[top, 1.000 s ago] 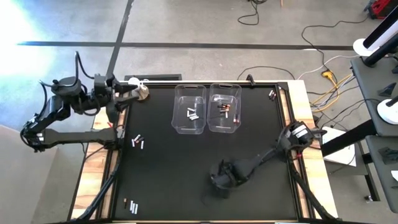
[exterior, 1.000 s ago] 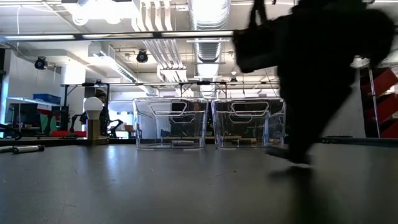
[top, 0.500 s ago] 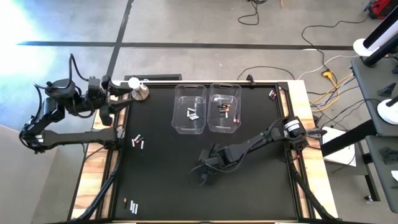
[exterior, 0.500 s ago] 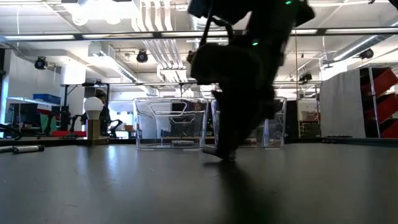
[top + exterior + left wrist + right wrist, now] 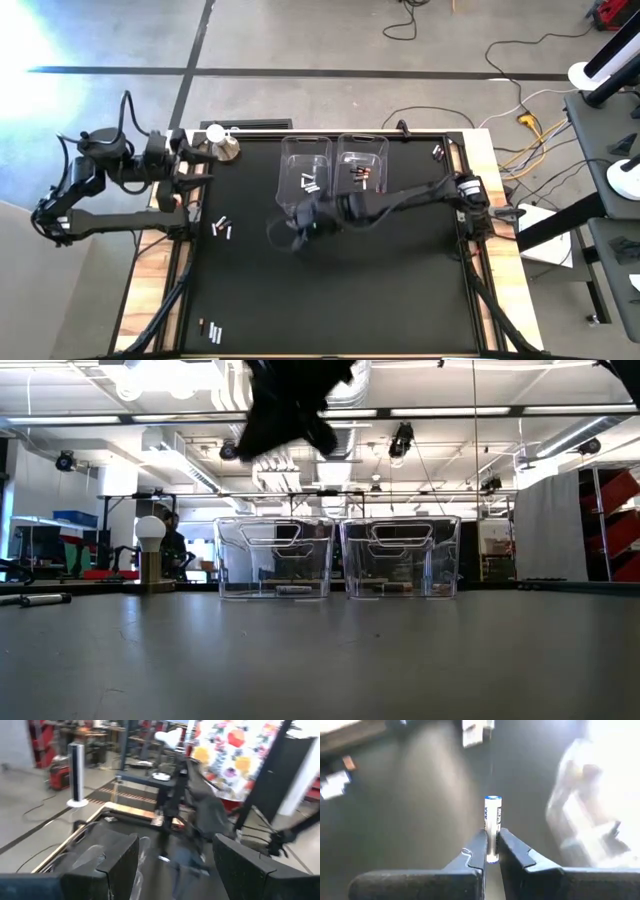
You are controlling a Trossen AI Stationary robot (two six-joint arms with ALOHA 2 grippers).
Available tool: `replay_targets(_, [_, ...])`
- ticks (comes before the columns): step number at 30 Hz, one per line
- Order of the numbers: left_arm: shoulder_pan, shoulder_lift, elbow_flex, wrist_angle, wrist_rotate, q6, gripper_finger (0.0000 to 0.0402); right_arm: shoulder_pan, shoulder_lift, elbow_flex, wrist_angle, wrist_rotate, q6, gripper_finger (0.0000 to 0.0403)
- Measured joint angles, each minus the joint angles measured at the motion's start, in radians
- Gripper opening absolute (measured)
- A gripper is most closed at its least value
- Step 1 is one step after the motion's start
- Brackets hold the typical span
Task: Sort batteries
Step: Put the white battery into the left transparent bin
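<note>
My right gripper (image 5: 283,232) hovers above the table just off the near-left corner of the left clear bin (image 5: 305,176) and shows high up in the low view (image 5: 290,405). It is shut on a silvery-white battery (image 5: 493,827). Both the left bin and the right bin (image 5: 361,173) hold a few batteries on their floors. Loose batteries lie on the mat at the left (image 5: 222,228), near-left (image 5: 210,331) and far-right (image 5: 437,152). My left gripper (image 5: 172,870) waits open at the table's far-left corner (image 5: 190,165). My right gripper pinches the silvery-white battery between its two fingertips (image 5: 479,851), on the sides of one end (image 5: 492,856). The battery lies along the fingers and sticks out past their tips, blue-ringed end (image 5: 493,798) foremost. It is lifted clear of the table.
A white light bulb on a stand stands at the far-left corner beside my left gripper. The two bins stand side by side at the far middle (image 5: 275,557) (image 5: 402,556). The black mat is rimmed by a wooden border (image 5: 478,160). Cables lie on the floor beyond.
My right gripper has swung from the near middle of the table toward the left and far edge, up to the left bin's near-left corner, and risen off the mat. My left arm has drawn back a little toward the left edge.
</note>
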Motion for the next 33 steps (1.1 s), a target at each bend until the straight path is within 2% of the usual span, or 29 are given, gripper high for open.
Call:
replay_targets(5, [0.0, 0.026, -0.002, 0.077, 0.087, 0.075, 0.0231, -0.087, -0.002, 0.15, -0.02, 0.011, -0.11, 0.0022])
replay_targets(12, [0.011, 0.073, -0.002, 0.115, 0.091, 0.157, 0.0231, -0.21, -0.002, 0.262, -0.027, 0.013, -0.249, 0.0022])
replay_targets(19, [0.038, 0.085, 0.0, 0.137, 0.084, 0.167, 0.0231, -0.319, -0.001, 0.274, -0.095, -0.002, -0.291, 0.0022])
replay_targets(24, [0.05, 0.09, 0.0, 0.148, 0.076, 0.166, 0.0231, -0.366, 0.0, 0.274, -0.144, -0.056, -0.296, 0.0022])
replay_targets(28, [0.055, 0.109, 0.0, 0.16, 0.075, 0.166, 0.0231, -0.384, 0.039, 0.3, -0.183, -0.076, -0.345, 0.0022])
replay_targets(33, [0.056, 0.149, 0.0, 0.172, 0.059, 0.161, 0.0231, -0.412, 0.152, 0.402, -0.297, -0.094, -0.396, 0.0022])
